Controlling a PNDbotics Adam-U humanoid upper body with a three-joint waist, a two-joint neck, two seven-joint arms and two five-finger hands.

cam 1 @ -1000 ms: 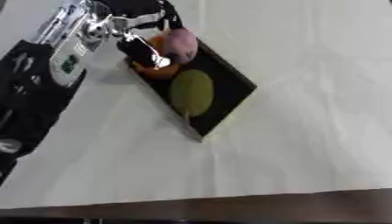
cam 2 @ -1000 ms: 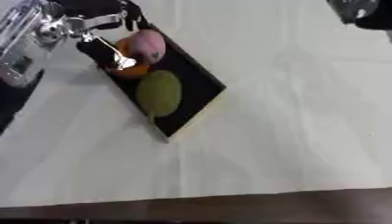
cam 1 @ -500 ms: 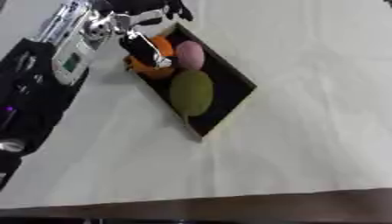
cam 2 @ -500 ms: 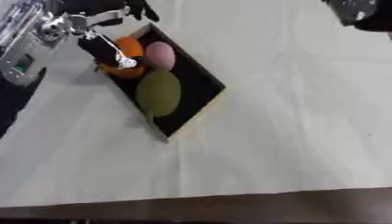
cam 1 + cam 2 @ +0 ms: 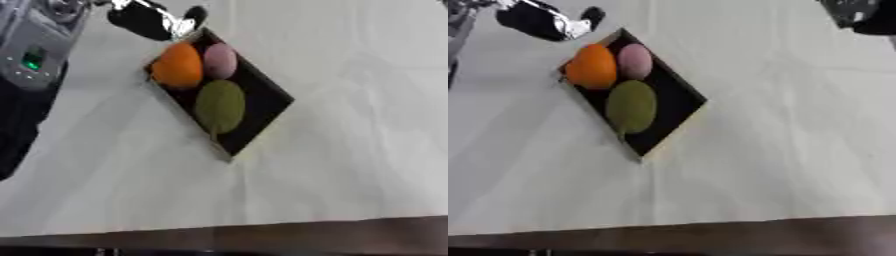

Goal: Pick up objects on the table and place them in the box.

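Left eye view: we're hovering our left hand (image 5: 157, 22), fingers apparently empty, just beyond the far-left corner of the shallow black rectangular box (image 5: 262, 97), nearest the round orange fruit (image 5: 178, 70).

One box (image 5: 262, 102) holds three fruits: orange (image 5: 178, 71), pink (image 5: 220, 60), green (image 5: 219, 105).

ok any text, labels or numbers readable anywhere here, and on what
None can be read.
The left arm's silver housing carries a small green lit mark, too blurred to read as a sign or letter.
The box, the three fruits in it and the table show no print.
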